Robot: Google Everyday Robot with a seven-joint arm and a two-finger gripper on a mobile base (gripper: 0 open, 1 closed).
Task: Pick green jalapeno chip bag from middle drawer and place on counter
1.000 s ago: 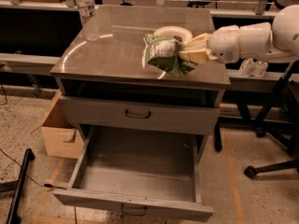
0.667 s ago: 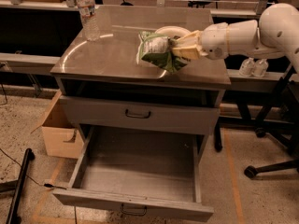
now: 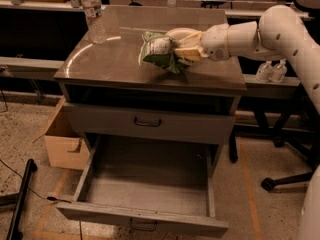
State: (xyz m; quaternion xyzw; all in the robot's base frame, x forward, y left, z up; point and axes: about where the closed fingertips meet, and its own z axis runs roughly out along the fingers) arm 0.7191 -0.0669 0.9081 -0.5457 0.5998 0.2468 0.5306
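Note:
The green jalapeno chip bag (image 3: pixel 159 51) is green and white and crumpled. My gripper (image 3: pixel 184 53) is opening on its right side and letting go of it just over the middle of the counter (image 3: pixel 105 64). The white arm reaches in from the right. A white bowl (image 3: pixel 182 34) sits on the counter right behind the bag, partly hidden by it and by my gripper. The middle drawer (image 3: pixel 145 189) is pulled wide open below and shows an empty grey floor. The like drawer above it (image 3: pixel 147 124) is closed.
A clear water bottle (image 3: pixel 93 15) stands at the counter's back left corner. An open cardboard box (image 3: pixel 62 141) sits on the floor left of the cabinet. Chair legs and wheels (image 3: pixel 280 179) stand at the right. A dark bar (image 3: pixel 20 199) lies at the lower left.
My gripper has carried the bag leftward over the counter, from just right of the middle toward the middle, and slightly farther back. The drawers have not moved.

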